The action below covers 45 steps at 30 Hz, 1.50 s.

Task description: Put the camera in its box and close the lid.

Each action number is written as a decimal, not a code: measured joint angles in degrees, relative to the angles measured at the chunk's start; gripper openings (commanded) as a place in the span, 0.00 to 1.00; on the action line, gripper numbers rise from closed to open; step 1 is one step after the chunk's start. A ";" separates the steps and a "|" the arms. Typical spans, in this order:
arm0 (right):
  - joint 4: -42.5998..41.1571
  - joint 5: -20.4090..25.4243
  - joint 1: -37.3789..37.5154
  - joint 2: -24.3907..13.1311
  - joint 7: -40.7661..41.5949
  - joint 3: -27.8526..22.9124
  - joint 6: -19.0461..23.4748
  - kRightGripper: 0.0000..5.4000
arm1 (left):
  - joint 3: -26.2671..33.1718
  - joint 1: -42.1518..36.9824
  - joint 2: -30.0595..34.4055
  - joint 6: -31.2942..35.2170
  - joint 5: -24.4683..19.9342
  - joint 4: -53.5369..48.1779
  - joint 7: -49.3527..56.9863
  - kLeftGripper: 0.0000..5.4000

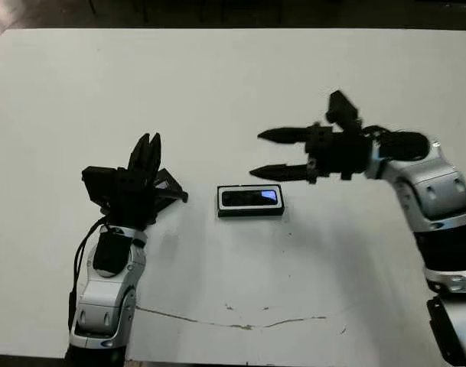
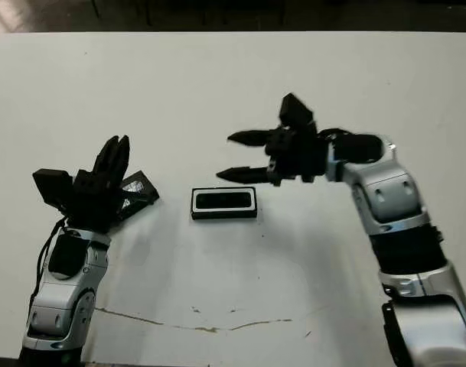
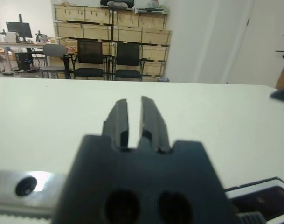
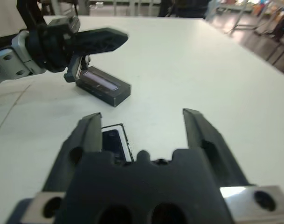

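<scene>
The box [image 1: 250, 213] lies on the middle of the table, open at the top, white lining showing around its rim. Inside it lies the camera [image 1: 252, 198], black with a blue glint near one end. The lid [image 1: 169, 188] rests on the table to the box's left, its silvery strip [image 4: 102, 80] facing up, right beside my left gripper [image 1: 147, 145]. That gripper points away from me, shut, with nothing between its fingers. My right gripper [image 1: 268, 154] hovers just beyond the box's far right corner, open and holding nothing, fingers pointing left.
A thin brownish crack [image 1: 233, 321] runs across the white table [image 1: 233, 84] near its front edge. Chairs [image 3: 90, 58] and wooden drawer units [image 3: 114, 30] stand beyond the table's far side.
</scene>
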 measured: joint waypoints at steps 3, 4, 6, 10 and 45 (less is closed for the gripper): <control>-0.36 2.37 0.04 -0.33 -0.04 -2.19 -0.04 0.81 | 0.04 -0.13 0.01 -0.08 0.01 0.36 -0.37 0.00; -0.98 2.95 0.21 -0.34 -0.63 -3.25 -0.06 0.85 | 0.07 -0.15 0.01 -0.11 0.01 0.42 -0.43 0.00; -3.29 3.95 1.05 -0.19 -4.12 -5.42 0.41 0.93 | 0.12 -0.21 0.01 -0.18 0.00 0.45 -0.44 0.00; -11.08 3.79 6.06 4.24 -19.92 -9.57 2.42 0.99 | 0.12 -0.32 0.00 -0.23 0.09 0.44 -0.41 0.00; -34.02 -0.52 48.20 19.28 -49.12 -15.33 -20.36 0.00 | 18.46 3.90 23.48 4.83 -13.62 -6.49 -18.87 0.02</control>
